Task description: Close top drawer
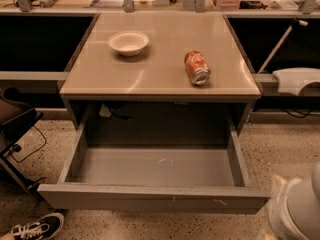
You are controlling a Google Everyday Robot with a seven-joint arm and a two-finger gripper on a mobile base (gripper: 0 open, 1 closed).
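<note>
Drawer wide open, bare grey floor; pincer low beside its right front corner, state untellable.

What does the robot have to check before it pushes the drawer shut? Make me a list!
1. Top drawer is open: ok, pulled far out.
2. Nothing sticks up over its rim: ok, only pale scuffs on its floor.
3. Space behind it is free: cannot tell, a cable hangs in the dark opening at back left.
4. Gripper sits on the drawer front: not ok, the gripper is partly in view, off the drawer by the front's right end.
5. Shoe is out of the way: ok, on the floor left of the front.
6. Can will stay put: not ok, it lies on its side and might roll.
</note>
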